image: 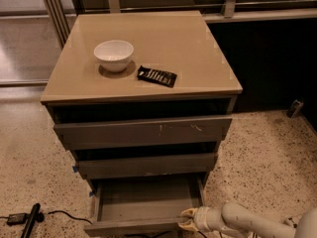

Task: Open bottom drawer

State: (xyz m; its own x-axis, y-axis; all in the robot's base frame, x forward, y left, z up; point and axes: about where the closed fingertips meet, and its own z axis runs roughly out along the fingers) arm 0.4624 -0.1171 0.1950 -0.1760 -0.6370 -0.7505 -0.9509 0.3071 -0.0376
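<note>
One white bowl and one dark packet are sitting on the cabinet top. Lowest of three, the bottom drawer is standing pulled out at lower centre. One gripper, at lower right, is opening at the right end of its front.

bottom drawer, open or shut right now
Open: the bottom drawer is pulled out, its grey inside showing; the gripper is at its front right corner.

Open bottom drawer, end effector beside
</note>
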